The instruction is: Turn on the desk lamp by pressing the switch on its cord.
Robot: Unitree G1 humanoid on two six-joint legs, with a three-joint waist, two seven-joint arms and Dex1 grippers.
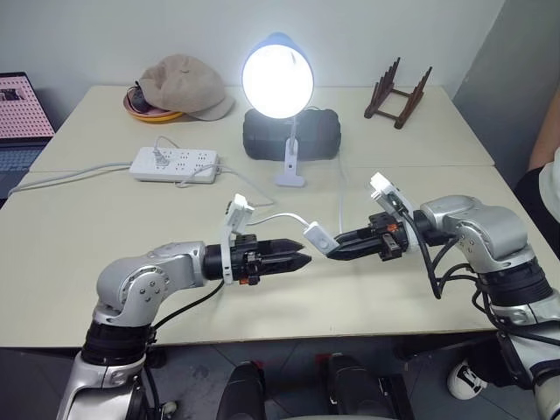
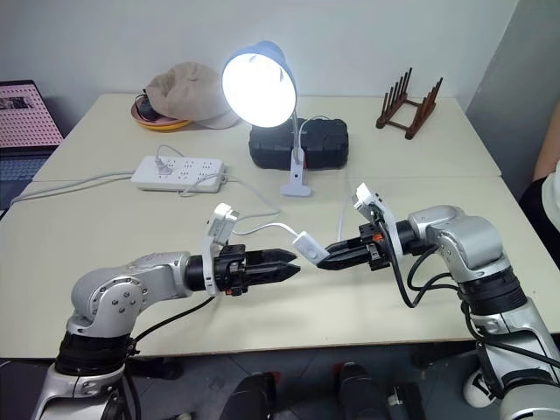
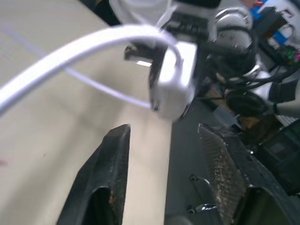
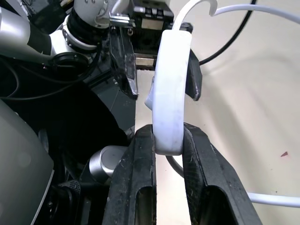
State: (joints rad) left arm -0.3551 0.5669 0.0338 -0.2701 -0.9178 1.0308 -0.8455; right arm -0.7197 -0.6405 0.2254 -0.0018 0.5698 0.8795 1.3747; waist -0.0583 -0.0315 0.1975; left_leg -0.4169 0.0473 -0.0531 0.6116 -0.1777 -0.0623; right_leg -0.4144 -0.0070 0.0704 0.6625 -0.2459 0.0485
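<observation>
The desk lamp [image 1: 277, 80] stands at the table's middle back with its bulb glowing brightly. Its thin white cord [image 1: 276, 216] loops forward to the small white switch [image 1: 316, 236], which hangs above the table between my two hands. My right gripper [image 1: 332, 247] is shut on the switch; in the right wrist view the switch [image 4: 171, 93] is pinched at its near end between the black fingers. My left gripper [image 1: 304, 259] is open, its tips just short of the switch and below it. In the left wrist view the switch [image 3: 174, 79] sits beyond the spread fingers.
A white power strip [image 1: 175, 164] lies at the back left, with a beige cap [image 1: 184, 86] behind it. A black case [image 1: 291, 133] sits behind the lamp, and a wooden rack [image 1: 398, 92] stands at the back right. A laptop [image 1: 22, 118] is far left. A person [image 1: 547, 166] is at the right edge.
</observation>
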